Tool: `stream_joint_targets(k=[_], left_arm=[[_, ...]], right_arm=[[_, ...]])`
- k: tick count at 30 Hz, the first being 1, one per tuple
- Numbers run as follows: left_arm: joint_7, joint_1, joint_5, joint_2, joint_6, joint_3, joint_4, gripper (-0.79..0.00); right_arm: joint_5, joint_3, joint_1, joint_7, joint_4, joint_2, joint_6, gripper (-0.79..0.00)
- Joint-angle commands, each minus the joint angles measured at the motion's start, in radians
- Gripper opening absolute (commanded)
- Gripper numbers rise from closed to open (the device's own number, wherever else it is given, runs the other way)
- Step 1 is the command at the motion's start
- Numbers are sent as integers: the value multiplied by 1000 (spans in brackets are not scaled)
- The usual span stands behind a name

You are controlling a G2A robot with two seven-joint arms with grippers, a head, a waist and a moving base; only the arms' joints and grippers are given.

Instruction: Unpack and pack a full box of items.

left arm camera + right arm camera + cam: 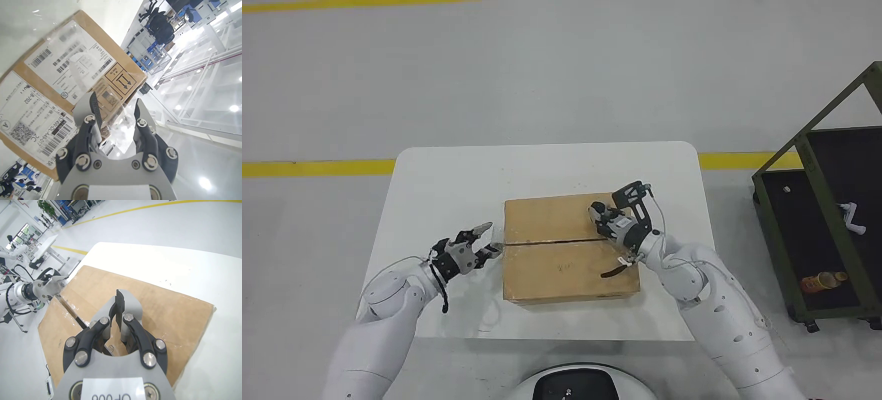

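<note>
A: So, what is the biggest thing?

B: The white table [442, 180]. A brown box [567, 250] lies flat on it with its flaps shut, and a seam [552, 242] runs across its top. A green cart [817, 170] stands on the floor, well apart from the box on its right.

A: Anything on the box itself?

B: Its left side carries white labels [70, 62].

A: And the grippers?

B: The left gripper [488, 240] sits just beside the box's left side, level with the seam, with its fingers spread apart. A loose strip of clear tape [121, 113] from the box runs through the gap between them. The right gripper [595, 212] hangs over the box's top near its right end, just beside the seam, with its fingers pressed together. I cannot tell whether anything thin is caught between them.
</note>
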Motion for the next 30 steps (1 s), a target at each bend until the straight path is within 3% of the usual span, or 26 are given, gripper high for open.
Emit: stream_joint_targets(k=[1, 6, 10, 14, 16, 25, 30], left_arm=[[-2, -4, -20, -3, -7, 1, 3, -280], [-11, -7, -61, -8, -3, 2, 13, -231], [-10, -7, -91, -11, 10, 1, 21, -249], [-10, -12, -123, -15, 15, 4, 28, -326], [-9, -16, -122, -16, 15, 7, 29, -403], [-19, -30, -123, -22, 6, 22, 45, -502], [-20, -36, -113, -23, 0, 22, 51, -622]], right_arm=[[0, 0, -1, 1, 0, 0, 1, -785], [-3, 1, -2, 1, 0, 0, 5, -785], [-4, 2, -2, 0, 0, -1, 5, -785], [-5, 1, -1, -2, 2, -1, 4, -785], [-6, 1, 0, -3, 3, -2, 4, -785], [-7, -2, 2, -2, 7, -3, 6, -785], [-7, -1, 1, -2, 7, -3, 5, -785]])
